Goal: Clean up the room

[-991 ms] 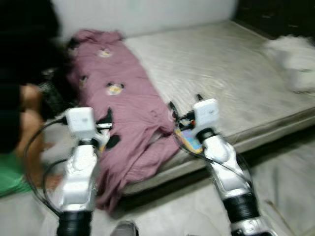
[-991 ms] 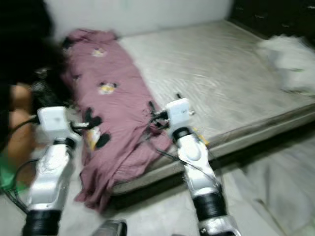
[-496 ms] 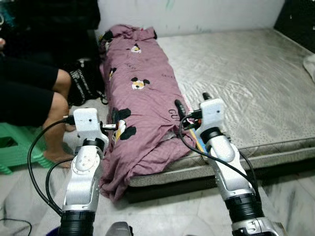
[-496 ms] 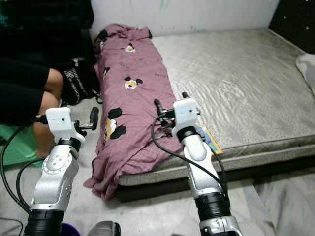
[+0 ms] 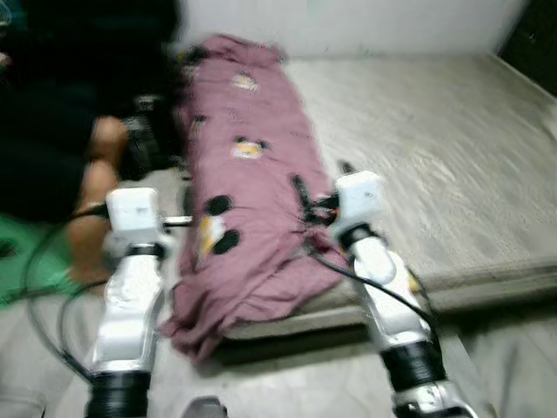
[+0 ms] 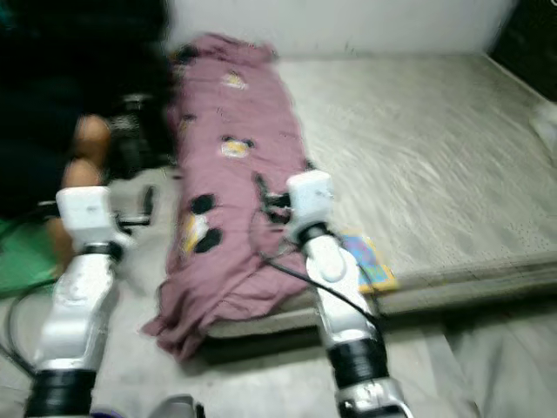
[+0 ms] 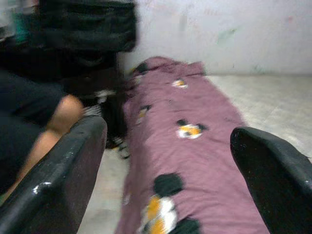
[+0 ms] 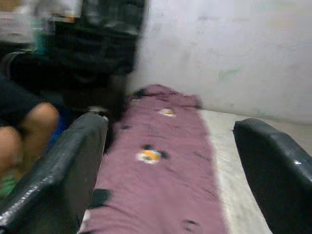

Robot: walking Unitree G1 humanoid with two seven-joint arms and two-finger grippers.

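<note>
While the head views are blurring, you are looking at a person (image 5: 61,165) in dark clothes sitting at your far left, bare knee bent, over something green (image 5: 22,252) on the floor. Next comes your left gripper (image 5: 178,220), which is hanging in the air with nothing in it; in its wrist view the two black fingers (image 7: 58,180) are standing wide apart. Out beyond those fingers a mauve blanket (image 7: 195,146) printed with black, white and orange cartoon faces is lying lengthwise on the near left part of a bare mattress (image 5: 452,165), and its near end is spilling over the mattress edge toward the floor, just beside the left fingertips. A dark bag (image 5: 144,144) is sitting between the person's knee and the blanket.

Further right, your right gripper (image 5: 300,190) is hovering over the blanket's right edge, holding nothing; its fingers (image 8: 63,170) are also spread wide, and the blanket is stretching away between them toward the white wall (image 8: 234,48). Just right of that arm, a small colourful booklet (image 6: 370,261) is lying near the mattress's front edge.
</note>
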